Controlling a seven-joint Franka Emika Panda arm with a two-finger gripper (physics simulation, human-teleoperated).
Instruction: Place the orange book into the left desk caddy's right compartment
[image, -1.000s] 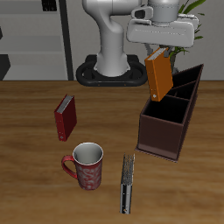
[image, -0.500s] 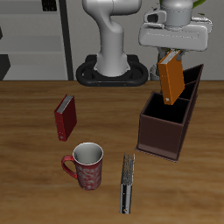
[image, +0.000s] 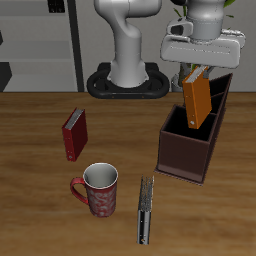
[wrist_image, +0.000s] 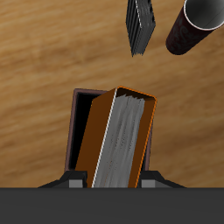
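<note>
Arm: glossy white rounded segments rising from a black, flat circular base plate (image: 128, 81) at the table's back; joints read as smooth bulbous casings with light grey shading. Gripper (image: 199, 72): pale grey-white boxy hand body, wide and flat, with a darker grey cylindrical wrist section above it and short dark fingers below. Wrist view shows only a dark grey band of gripper housing with two small stepped grey finger bases (wrist_image: 76, 180).
</note>
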